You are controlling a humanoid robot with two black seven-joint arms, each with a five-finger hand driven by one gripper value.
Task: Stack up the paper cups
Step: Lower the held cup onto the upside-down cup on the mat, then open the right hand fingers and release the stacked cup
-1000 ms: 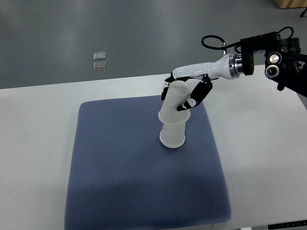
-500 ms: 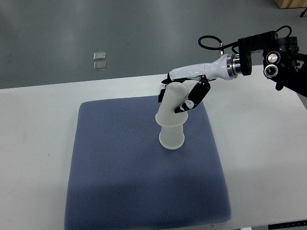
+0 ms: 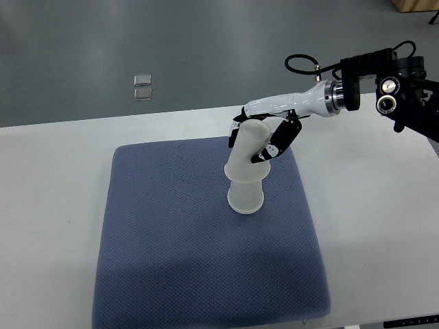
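Two white paper cups stand upside down, one on the other, on the blue mat (image 3: 171,253). The lower cup (image 3: 245,196) rests rim-down on the mat. The upper cup (image 3: 247,149) sits over it, tilted a little to the right. My right hand (image 3: 264,140) comes in from the right edge and its fingers are curled around the upper cup near its top. The left arm does not show.
The blue mat lies on a white table (image 3: 370,205). Two small clear squares (image 3: 143,86) lie on the grey floor beyond the table's far edge. The right arm's black wrist and cables (image 3: 384,75) hang over the table's far right.
The right hand has shifted the upper cup slightly left, still tilted over the lower cup. The lower cup has stayed in place.
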